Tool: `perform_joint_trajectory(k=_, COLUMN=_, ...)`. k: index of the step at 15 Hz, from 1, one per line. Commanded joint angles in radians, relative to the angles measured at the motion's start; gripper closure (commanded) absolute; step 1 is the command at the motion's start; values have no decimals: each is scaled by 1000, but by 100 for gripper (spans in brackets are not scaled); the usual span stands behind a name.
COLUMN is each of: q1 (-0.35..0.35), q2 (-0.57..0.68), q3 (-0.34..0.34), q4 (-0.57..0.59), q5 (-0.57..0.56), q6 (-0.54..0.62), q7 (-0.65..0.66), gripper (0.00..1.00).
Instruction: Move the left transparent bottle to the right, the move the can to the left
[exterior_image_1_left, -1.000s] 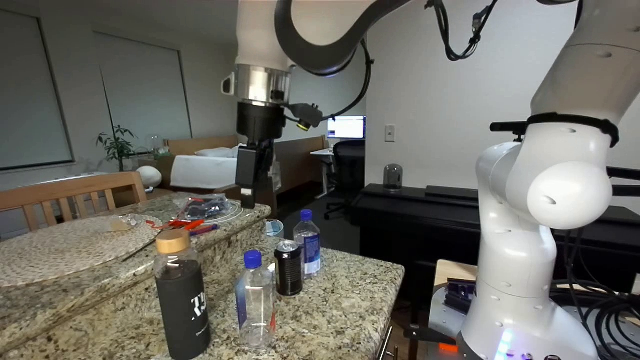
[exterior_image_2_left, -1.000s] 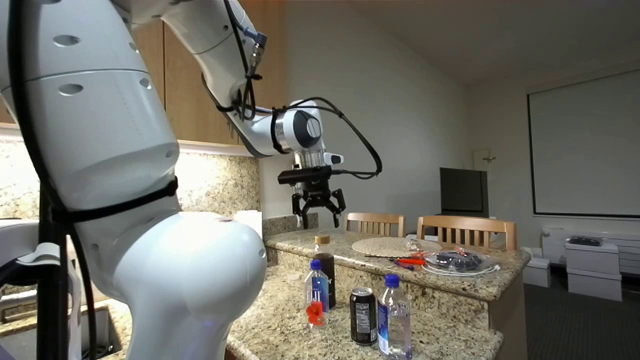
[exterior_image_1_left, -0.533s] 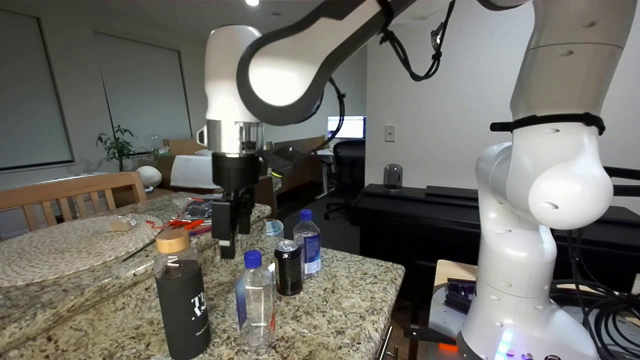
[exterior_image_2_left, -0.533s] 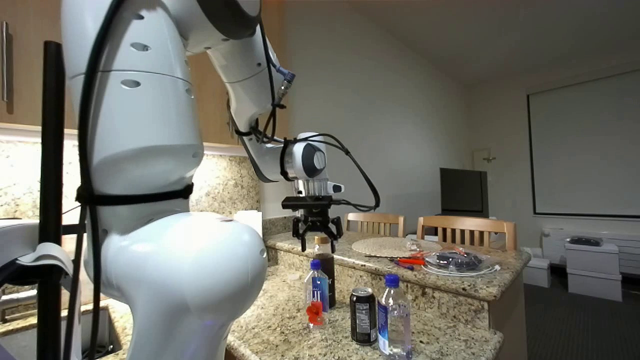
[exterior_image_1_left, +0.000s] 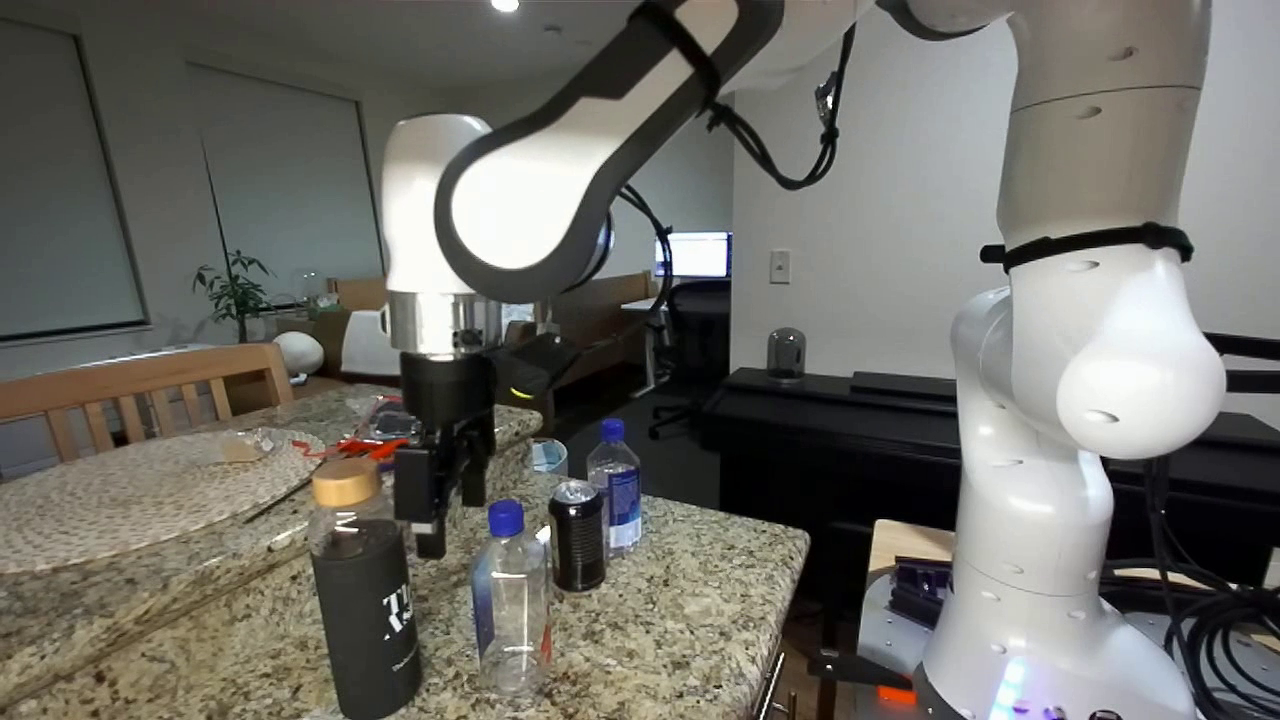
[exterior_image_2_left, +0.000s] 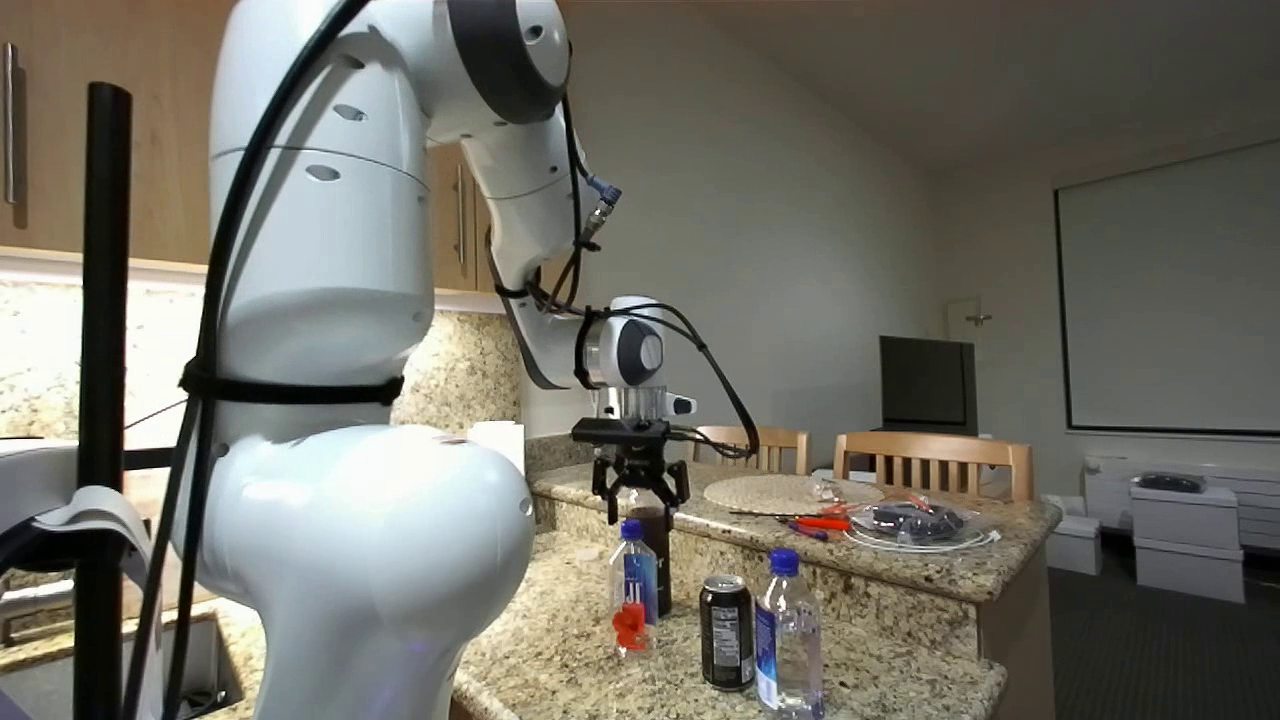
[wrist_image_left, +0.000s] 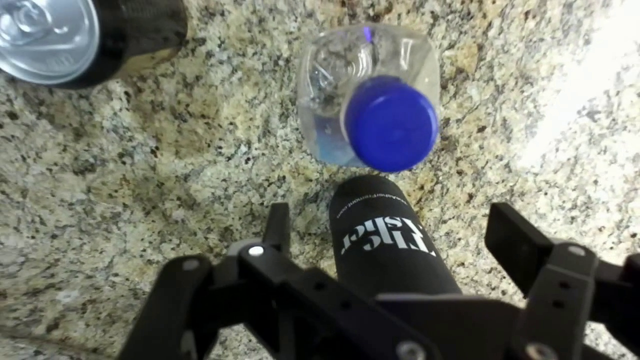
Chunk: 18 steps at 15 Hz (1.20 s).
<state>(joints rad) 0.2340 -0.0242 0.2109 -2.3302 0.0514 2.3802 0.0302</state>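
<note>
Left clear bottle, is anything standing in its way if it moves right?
Yes. In both exterior views, the can stands right of the left clear bottle, with the other clear bottle past it, so a straight slide looks blocked.

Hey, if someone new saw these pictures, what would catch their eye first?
Probably the white robot arm, looming large in both exterior views, its open black tool hanging over the granite counter. Then the vivid blue cap on a clear bottle in the wrist view's upper half.

Left clear bottle (exterior_image_2_left: 634, 582) upright; can (exterior_image_2_left: 726, 634) upright.
</note>
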Motion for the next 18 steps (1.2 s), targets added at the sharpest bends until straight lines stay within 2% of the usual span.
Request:
perform_joint_trajectory(k=1, q1=-13, q2=-168, q3=-5, q4=-67, q5=2, q6=-81, q7=51, gripper=0)
perform_joint_trajectory(k=4, q1=-16, q2=-291, q3=-12, q4=-76, q5=10, q6=-216, q7=53, gripper=0)
perform_joint_trajectory(k=9, q1=-7, q2=-420, q3=-31, q4=-104, q5=41, q6=-428, q7=20, gripper=0)
perform_joint_trajectory(k=11, q1=0, q2=-460, q3=-36, q4=-127, q5=59, q6=-448, q7=3, gripper=0)
perform_joint_trajectory(k=12, q1=-14, q2=-402, q3=-20, q4=-81, q5=29, q6=-432, q7=30, gripper=0)
perform_joint_trajectory(k=18, q1=-13, q2=-425, q3=-19, q4=-106, q5=30, q6=-428, q7=31, gripper=0)
